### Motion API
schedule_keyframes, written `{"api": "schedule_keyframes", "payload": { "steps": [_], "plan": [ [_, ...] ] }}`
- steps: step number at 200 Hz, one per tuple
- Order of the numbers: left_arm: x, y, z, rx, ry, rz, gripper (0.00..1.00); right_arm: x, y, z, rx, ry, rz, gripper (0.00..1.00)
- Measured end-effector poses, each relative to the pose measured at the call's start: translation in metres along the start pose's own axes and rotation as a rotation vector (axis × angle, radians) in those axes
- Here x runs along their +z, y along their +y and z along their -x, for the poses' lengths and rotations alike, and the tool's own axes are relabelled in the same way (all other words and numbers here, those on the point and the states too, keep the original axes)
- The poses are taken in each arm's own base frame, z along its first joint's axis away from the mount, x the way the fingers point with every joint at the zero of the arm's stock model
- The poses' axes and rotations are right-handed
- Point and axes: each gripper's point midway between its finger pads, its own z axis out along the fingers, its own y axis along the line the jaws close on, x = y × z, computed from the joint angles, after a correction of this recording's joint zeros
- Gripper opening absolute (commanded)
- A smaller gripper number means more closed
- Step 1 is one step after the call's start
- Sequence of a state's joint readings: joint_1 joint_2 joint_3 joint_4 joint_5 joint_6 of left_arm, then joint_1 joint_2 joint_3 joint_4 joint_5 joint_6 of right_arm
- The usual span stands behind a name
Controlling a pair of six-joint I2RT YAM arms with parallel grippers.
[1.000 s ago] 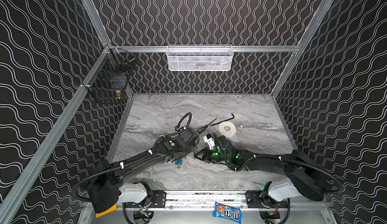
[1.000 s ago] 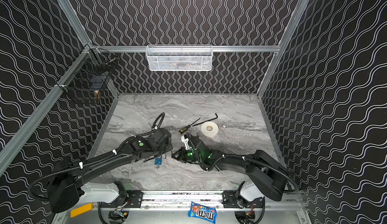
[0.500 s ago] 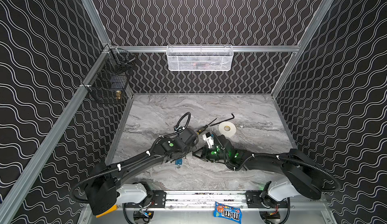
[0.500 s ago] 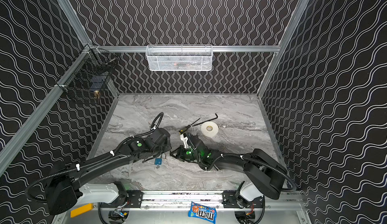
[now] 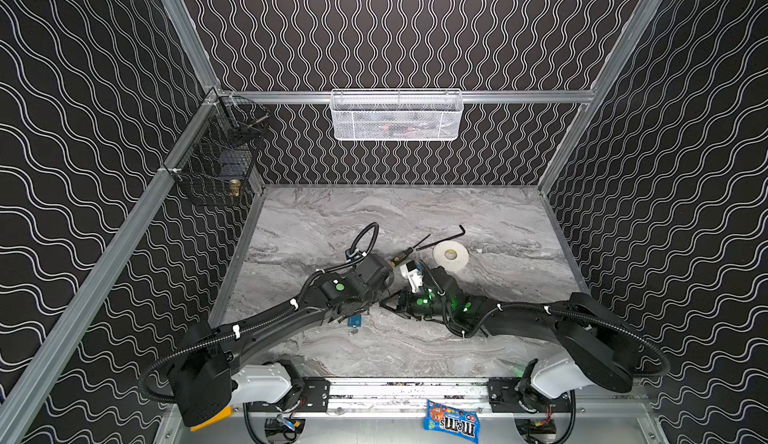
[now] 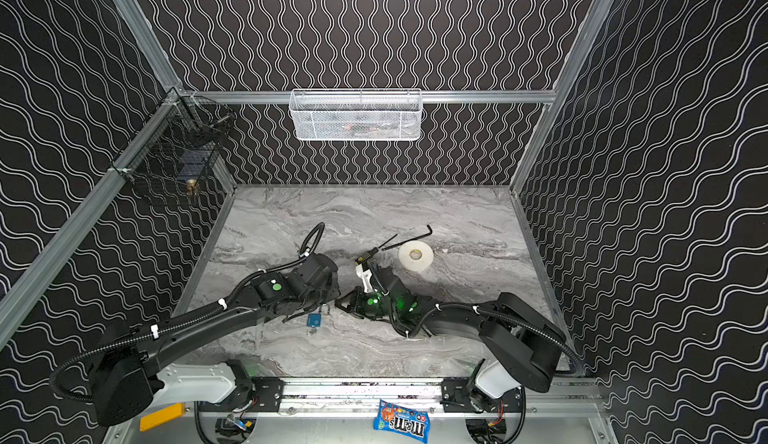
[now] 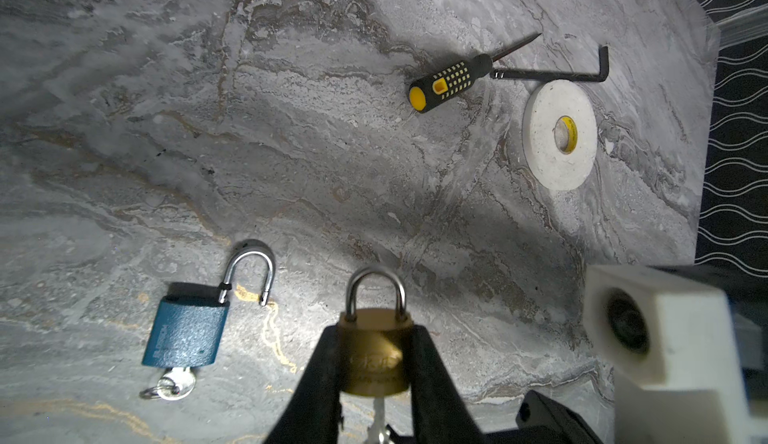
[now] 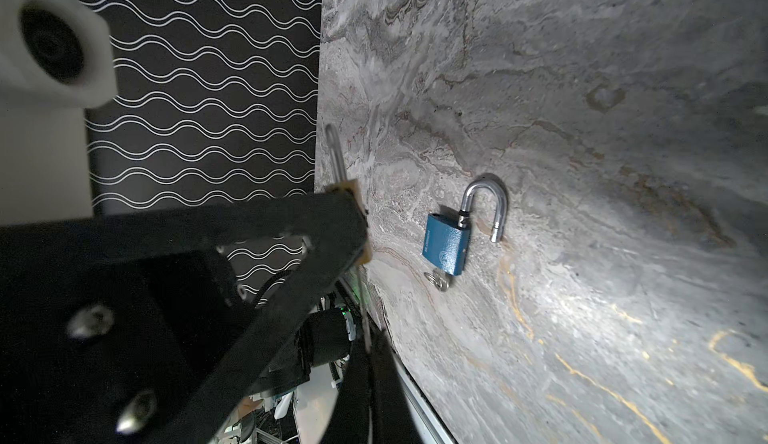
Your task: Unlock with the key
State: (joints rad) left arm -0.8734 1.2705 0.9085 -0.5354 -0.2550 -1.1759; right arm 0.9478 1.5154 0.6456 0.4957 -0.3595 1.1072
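- Centrally over the grey marble tabletop (image 5: 498, 338), both arms' tips almost meeting
- Clamped from both sides on the brass padlock (image 7: 376, 359), shackle shut: left gripper (image 7: 374, 340)
- Pinched together on the key (image 7: 379, 415) at that padlock's base end: right gripper (image 8: 369, 359)
- Lying flat farther back: white tape roll (image 7: 540, 147), with black L-shaped hex key (image 7: 548, 74) just beside it and black-and-yellow screwdriver (image 7: 449, 82) just beside that
- Resting on the marble near the held lock: blue padlock (image 7: 185, 336), shackle swung open, second key (image 7: 176, 384) on a ring in its base
- Just short of the brass padlock's keyway, blade still out: the key
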Motion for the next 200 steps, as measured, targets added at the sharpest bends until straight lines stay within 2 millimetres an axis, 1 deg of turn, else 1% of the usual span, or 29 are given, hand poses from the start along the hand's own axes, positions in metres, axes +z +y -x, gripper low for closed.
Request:
{"api": "schedule_keyframes", "payload": {
  "steps": [58, 89, 153, 200],
  "plan": [
    [-0.001, -0.001, 0.0, -0.001, 0.0, -0.007, 0.06, 0.001, 0.002, 0.0, 0.007, 0.005, 0.011, 0.0],
    [-0.001, -0.001, 0.0, 0.0, 0.001, -0.009, 0.05, 0.001, 0.004, 0.003, 0.007, -0.003, 0.026, 0.0],
    [-0.002, -0.004, 0.001, -0.001, -0.003, -0.021, 0.04, -0.003, 0.002, 0.011, 0.025, -0.016, 0.03, 0.0],
    [-0.002, -0.005, 0.002, -0.002, -0.006, -0.027, 0.03, -0.002, 0.005, 0.011, 0.007, -0.013, 0.025, 0.0]
  ]
}}
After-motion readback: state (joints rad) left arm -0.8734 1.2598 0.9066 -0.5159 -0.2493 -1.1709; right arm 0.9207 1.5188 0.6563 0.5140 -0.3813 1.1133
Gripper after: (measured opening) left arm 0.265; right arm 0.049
